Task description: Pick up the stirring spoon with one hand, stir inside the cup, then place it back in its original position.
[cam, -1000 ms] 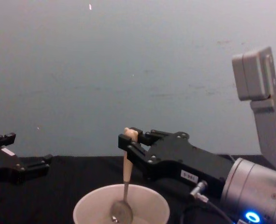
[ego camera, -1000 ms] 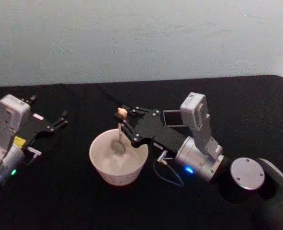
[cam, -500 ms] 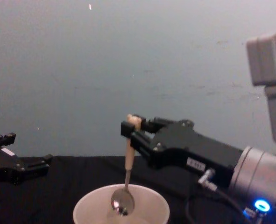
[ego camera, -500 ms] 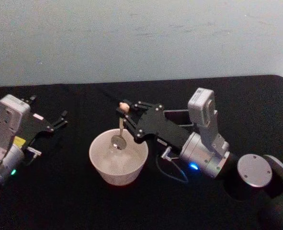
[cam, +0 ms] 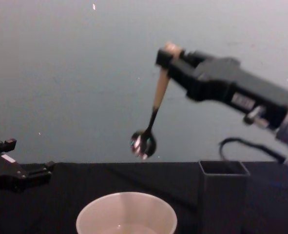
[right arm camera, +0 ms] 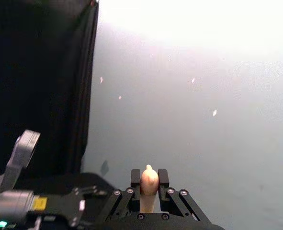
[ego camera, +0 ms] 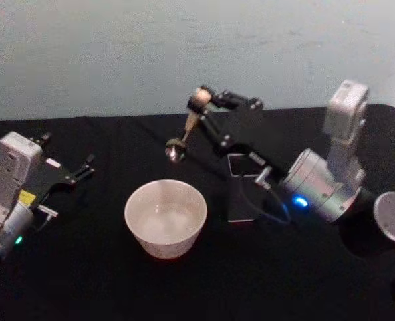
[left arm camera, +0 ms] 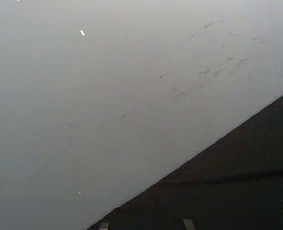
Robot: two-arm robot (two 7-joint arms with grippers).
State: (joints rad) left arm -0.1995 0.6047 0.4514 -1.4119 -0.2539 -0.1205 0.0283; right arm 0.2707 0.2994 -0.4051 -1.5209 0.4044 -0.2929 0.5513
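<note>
- Stirring spoon (ego camera: 186,130): hangs bowl-down, tilted, pinched at the bear end by the right gripper (ego camera: 202,101), well above the cup (ego camera: 165,217).
- Dark holder (ego camera: 240,194) (presumably its home): stands lower, rightward.
- Left gripper (ego camera: 67,157): rests at the table's left, fingers apart.

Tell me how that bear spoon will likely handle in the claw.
The stirring spoon is probably stiff: it hangs straight, tilted, from the right claw pinching only its top. Slim, so likely light. Gripped that high, its shiny bowl might pivot if the arm jerks, making the narrow holder tricky. The left claw sits open on the left.
</note>
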